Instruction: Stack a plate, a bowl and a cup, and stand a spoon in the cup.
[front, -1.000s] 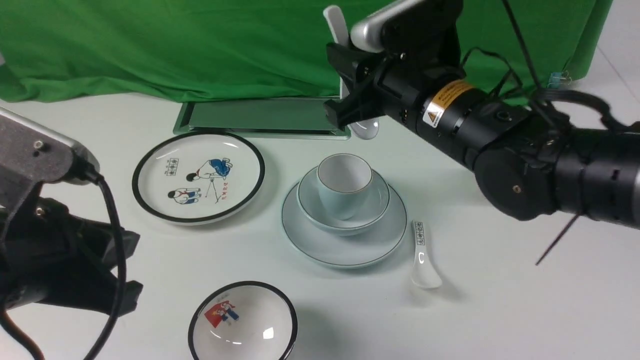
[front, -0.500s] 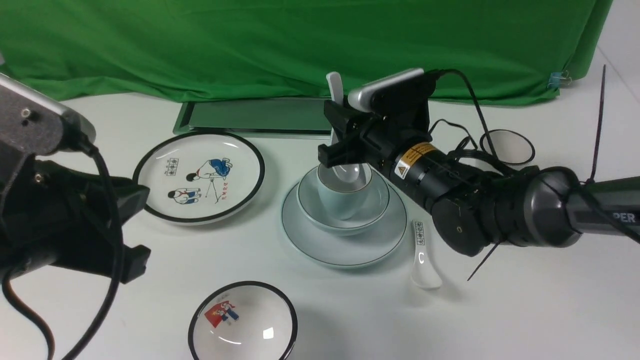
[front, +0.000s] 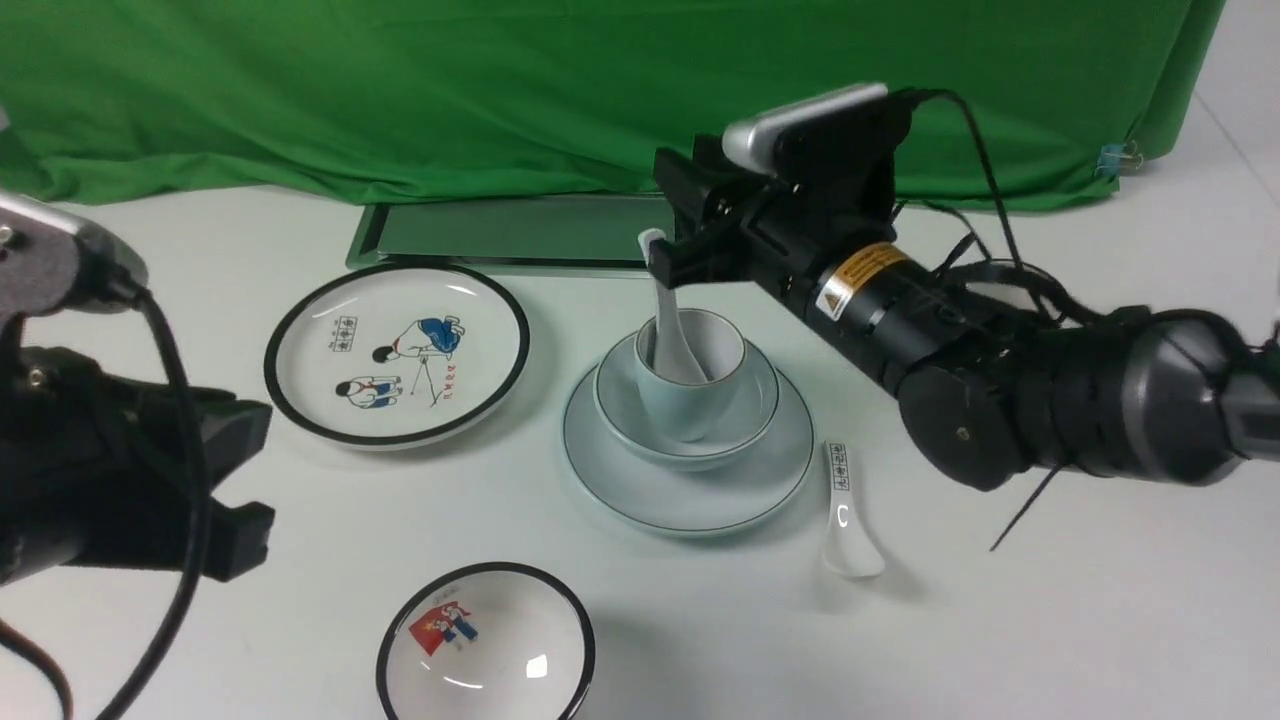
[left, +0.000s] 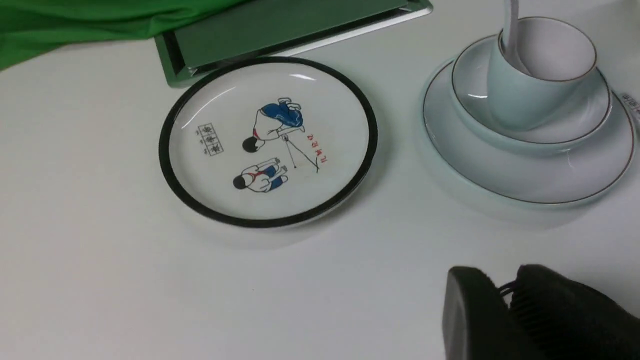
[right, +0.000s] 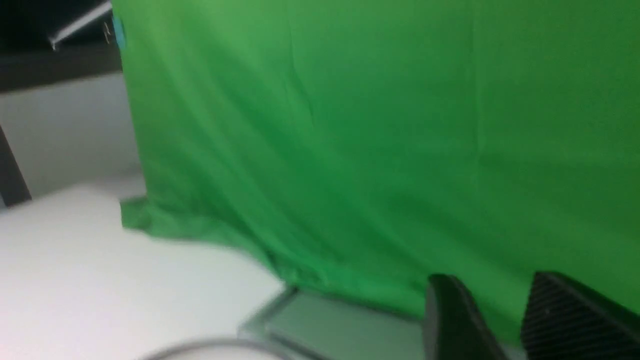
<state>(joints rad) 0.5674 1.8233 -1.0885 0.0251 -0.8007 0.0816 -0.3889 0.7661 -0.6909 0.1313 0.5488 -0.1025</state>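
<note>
**Standing spoon now in cup – last step looks done**

Front view: a sec ago the right gripper (front: 672, 222) carries the spoon (front: 662, 315) high behind the stack. Half a sec ago it has it lowered into the cup (front: 680, 405). Now the spoon stands there on its own and the gripper sits a bit higher, just beside the handle tip.

- Stack reads OK: cup in bowl (front: 745, 425), bowl on plate (front: 690, 500), mid-table.
- Spoon's long axis is steep, near upright. Scoop end is down inside the cup. Handle end points up, leaning to my rig's left against the cup rim.
- Marked spoon (front: 845, 510) lies flat just right of the plate, untouched.
- Cartoon plate (front: 395, 352) and picture bowl (front: 487, 650) are well apart from the stack.

My call: all four items are placed, so only the retreat is left. The risk is clipping the handle on the way out.

Left wrist view: spoon handle (left: 511, 30) rises out of the cup (left: 520, 100) on the side toward the cartoon plate. Left gripper (left: 507, 300) is low in frame with its fingers nearly together and nothing in them. I can't tell if it's fully closed.

Right wrist view: blurry, mostly green cloth (right: 350, 150). Right gripper's fingers (right: 450, 320) stand apart w/ only cloth showing between them, so I read it as let go and empty.
</note>
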